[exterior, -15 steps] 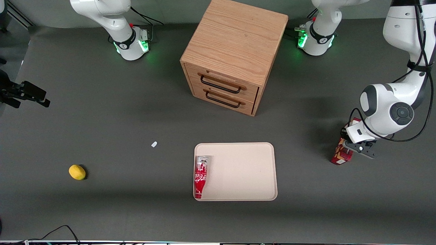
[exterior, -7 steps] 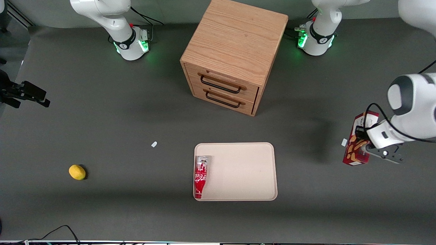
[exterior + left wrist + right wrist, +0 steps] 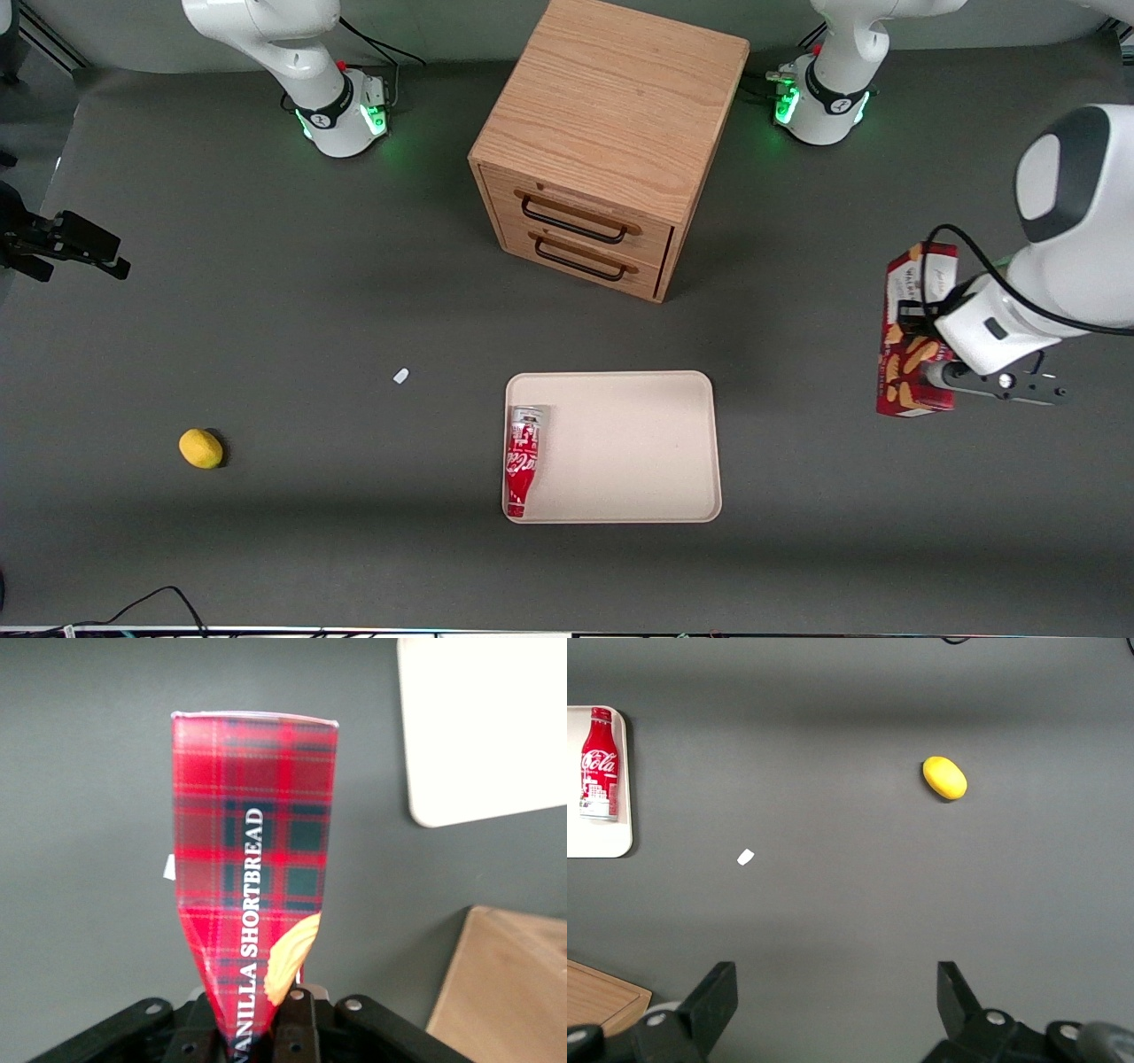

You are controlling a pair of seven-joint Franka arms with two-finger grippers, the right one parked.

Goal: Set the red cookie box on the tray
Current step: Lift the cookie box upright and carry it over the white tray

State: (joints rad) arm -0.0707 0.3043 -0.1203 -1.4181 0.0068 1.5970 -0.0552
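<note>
My left gripper point(image 3: 923, 344) is shut on the red cookie box point(image 3: 908, 390) and holds it clear above the table at the working arm's end, well apart from the tray. The box is a slim dark-red tartan carton with cookie pictures and a white end panel. In the left wrist view the box point(image 3: 257, 833) sticks out from between the gripper point(image 3: 257, 1032) fingers, pinched around its middle. The beige tray point(image 3: 629, 443) lies nearer the front camera than the cabinet; its corner shows in the left wrist view point(image 3: 487, 726).
A red-and-white cola bottle point(image 3: 523, 461) lies in the tray along the edge toward the parked arm. The wooden drawer cabinet point(image 3: 611, 133) stands at the table's middle. A lemon point(image 3: 201, 448) and a white scrap point(image 3: 401, 376) lie toward the parked arm's end.
The gripper has lifted the cookie box off the table and raised it; the box shows larger and more upright in the front view. Tray, bottle and lemon have not moved.
</note>
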